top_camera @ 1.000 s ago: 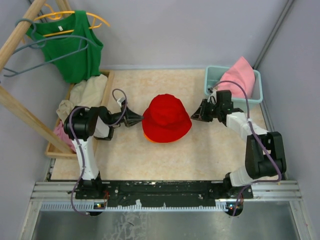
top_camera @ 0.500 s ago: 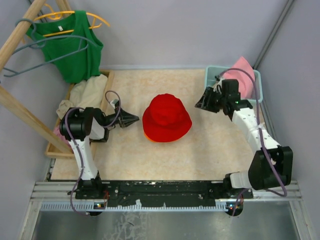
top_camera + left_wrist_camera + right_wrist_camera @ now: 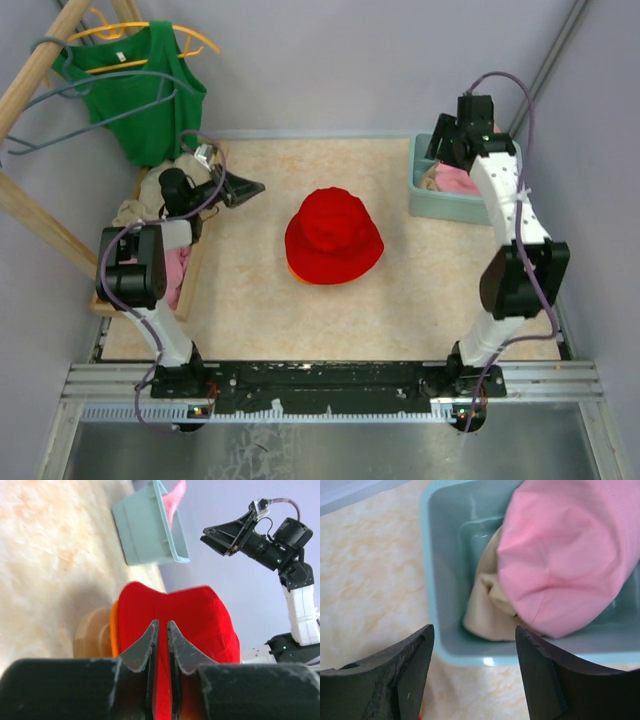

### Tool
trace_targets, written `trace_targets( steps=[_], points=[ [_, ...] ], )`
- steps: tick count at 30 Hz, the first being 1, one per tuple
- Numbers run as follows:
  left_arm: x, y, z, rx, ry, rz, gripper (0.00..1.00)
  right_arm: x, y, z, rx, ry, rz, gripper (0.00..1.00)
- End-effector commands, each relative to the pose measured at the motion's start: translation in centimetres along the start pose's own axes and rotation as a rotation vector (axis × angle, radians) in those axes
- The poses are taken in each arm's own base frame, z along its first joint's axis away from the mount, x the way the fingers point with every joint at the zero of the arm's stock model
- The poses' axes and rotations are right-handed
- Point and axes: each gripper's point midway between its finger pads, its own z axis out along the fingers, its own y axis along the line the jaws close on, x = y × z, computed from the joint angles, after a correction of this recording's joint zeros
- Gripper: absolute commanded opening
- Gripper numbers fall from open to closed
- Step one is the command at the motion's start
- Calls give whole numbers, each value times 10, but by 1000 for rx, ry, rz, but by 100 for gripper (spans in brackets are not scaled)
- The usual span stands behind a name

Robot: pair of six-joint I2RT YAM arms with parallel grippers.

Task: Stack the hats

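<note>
The red hat [image 3: 333, 236] sits mid-table on top of the orange hat [image 3: 294, 271], of which only the brim edge shows. The left wrist view shows both, red [image 3: 200, 620] over orange [image 3: 114, 630]. My left gripper [image 3: 256, 187] is shut and empty, left of and behind the stack, apart from it; the left wrist view [image 3: 160, 625] shows its tips nearly touching. The pink hat [image 3: 570, 555] and the beige hat [image 3: 487, 615] lie in the teal bin [image 3: 437, 580]. My right gripper [image 3: 472, 628] is open and empty above the bin's near-left rim [image 3: 440, 150].
The teal bin [image 3: 420, 200] stands at the back right. A wooden tray [image 3: 212, 175] at the left holds beige and pink cloth garments. A green tank top [image 3: 150, 95] hangs on a wooden rack [image 3: 30, 75] at the back left.
My left gripper has drawn back from the red hat toward the back left. My right arm has swung from beside the hat to above the teal bin.
</note>
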Motion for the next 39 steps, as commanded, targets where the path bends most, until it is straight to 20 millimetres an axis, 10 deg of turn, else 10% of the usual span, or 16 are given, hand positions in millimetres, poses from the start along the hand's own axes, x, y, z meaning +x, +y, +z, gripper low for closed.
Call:
trace_targets(
  steps=[1,11,25,34,39],
  points=[
    [-23,37,1,-251,-23,84,17,-12,-41,32,209,56,-91,67],
    [-15,49,4,-231,-3,31,18,-8,-62,106,298,132,-109,68],
    [-13,61,6,-228,-3,-7,18,34,-73,149,319,235,-123,68],
    [-18,57,7,-221,-9,2,16,26,-77,145,342,202,-131,0],
    [-17,55,6,-225,-8,10,14,-7,-67,117,315,114,-122,0]
  ],
)
